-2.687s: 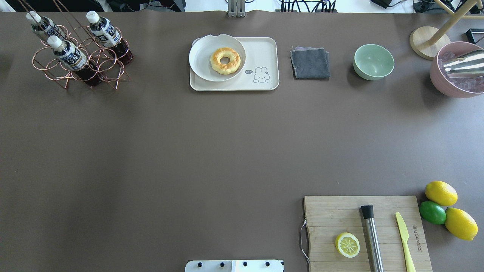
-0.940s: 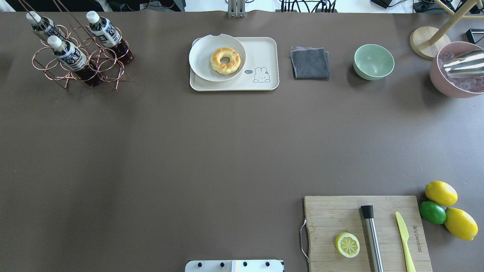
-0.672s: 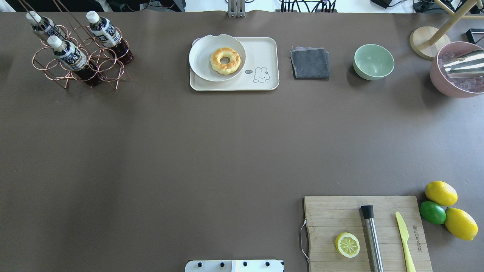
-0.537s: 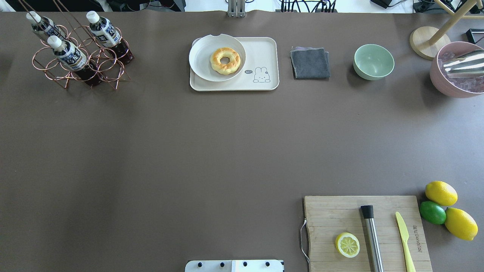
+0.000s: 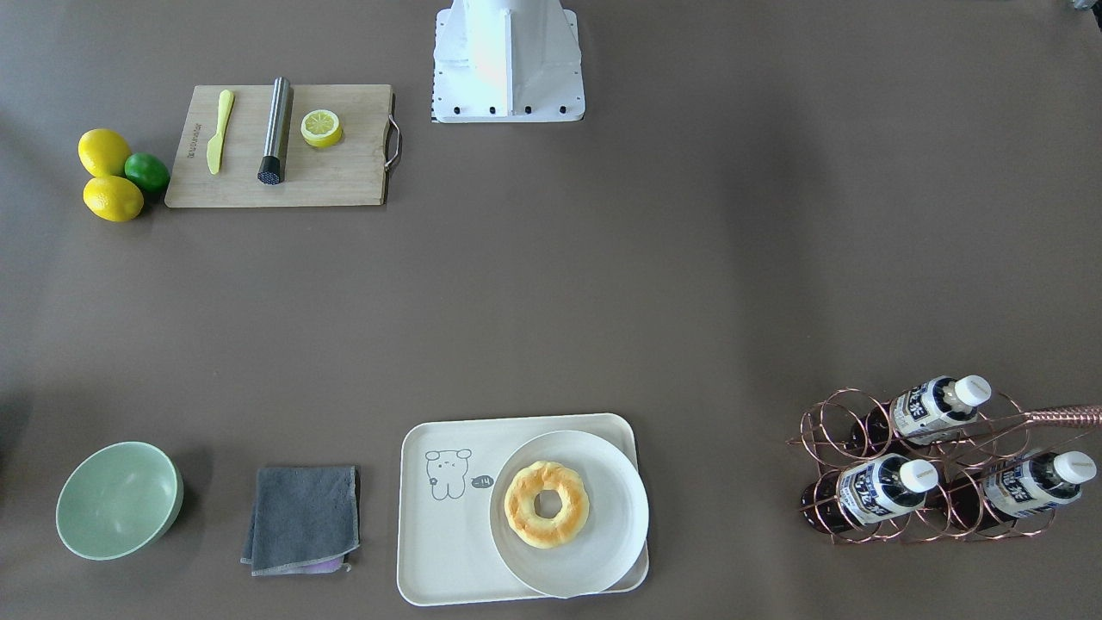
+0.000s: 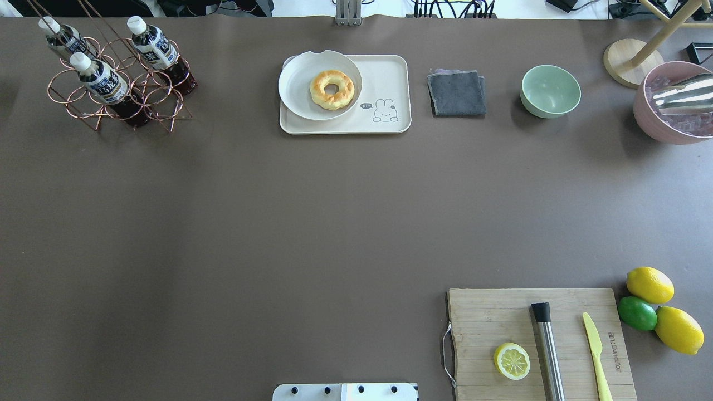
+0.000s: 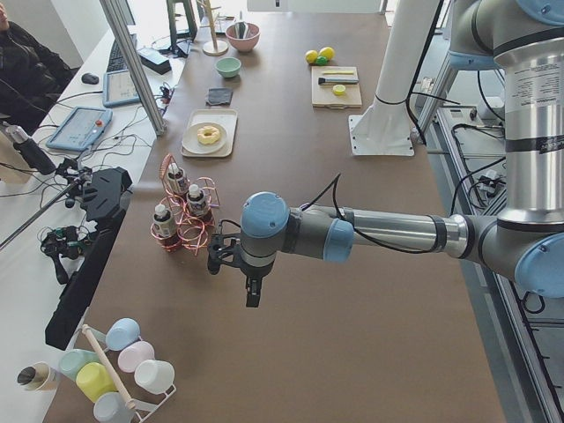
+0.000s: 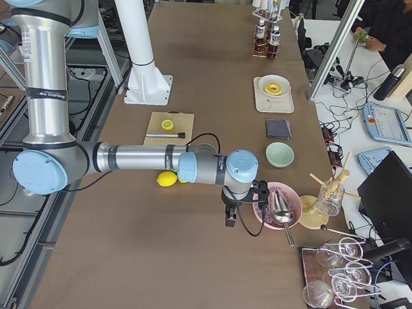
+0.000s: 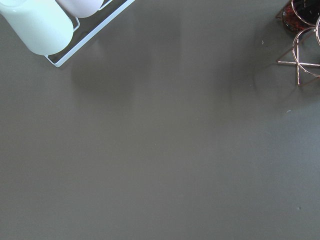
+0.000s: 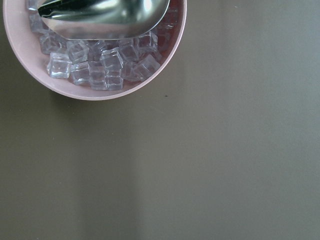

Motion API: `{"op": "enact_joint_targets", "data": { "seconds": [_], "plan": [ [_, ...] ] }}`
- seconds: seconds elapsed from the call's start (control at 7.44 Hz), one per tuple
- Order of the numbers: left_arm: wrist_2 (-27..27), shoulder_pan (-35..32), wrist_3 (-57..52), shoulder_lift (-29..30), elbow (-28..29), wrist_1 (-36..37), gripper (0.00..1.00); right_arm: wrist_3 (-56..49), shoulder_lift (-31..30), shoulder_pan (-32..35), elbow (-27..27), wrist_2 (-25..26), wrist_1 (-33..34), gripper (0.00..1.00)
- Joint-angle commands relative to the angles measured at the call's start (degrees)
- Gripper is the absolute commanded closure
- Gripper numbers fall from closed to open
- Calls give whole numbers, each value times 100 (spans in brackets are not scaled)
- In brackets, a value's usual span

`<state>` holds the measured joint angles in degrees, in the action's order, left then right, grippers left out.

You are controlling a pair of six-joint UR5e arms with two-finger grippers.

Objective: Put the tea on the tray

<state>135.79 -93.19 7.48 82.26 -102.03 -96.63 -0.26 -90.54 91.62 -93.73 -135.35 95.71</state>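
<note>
3 tea bottles (image 6: 103,82) upright in the copper wire rack (image 6: 146,94), tray (image 6: 384,72) well apart, plate (image 6: 295,83) and doughnut (image 6: 332,89) on it, left gripper (image 7: 220,258) near the rack, right gripper (image 8: 262,193) by the pink ice bowl (image 6: 649,125), can't tell whether either pincer is open or closed.

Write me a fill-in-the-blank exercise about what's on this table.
1. ____ tea bottles stand in the copper wire rack.
2. The plate on the tray holds a ____.
3. On the cutting board, a yellow ____ lies beside the steel rod.
4. Between the two whole lemons sits a green ____.

Missing words: three; doughnut; knife; lime.
</note>
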Motion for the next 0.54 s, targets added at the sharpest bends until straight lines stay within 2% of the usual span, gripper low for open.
{"op": "enact_joint_targets", "data": {
  "seconds": [0.0, 0.13, 0.4],
  "plan": [
    [-26, 457, 34, 53, -149, 3, 3, 17, 11, -4, -5, 8, 0, 0],
    [-61, 747, 69, 114, -281, -66, 3, 26, 11, -4, -5, 8, 0, 0],
    [-36, 995, 87, 674, -335, -76, 3, 44, 2, 5, -5, 8, 0, 0]
  ]
}}
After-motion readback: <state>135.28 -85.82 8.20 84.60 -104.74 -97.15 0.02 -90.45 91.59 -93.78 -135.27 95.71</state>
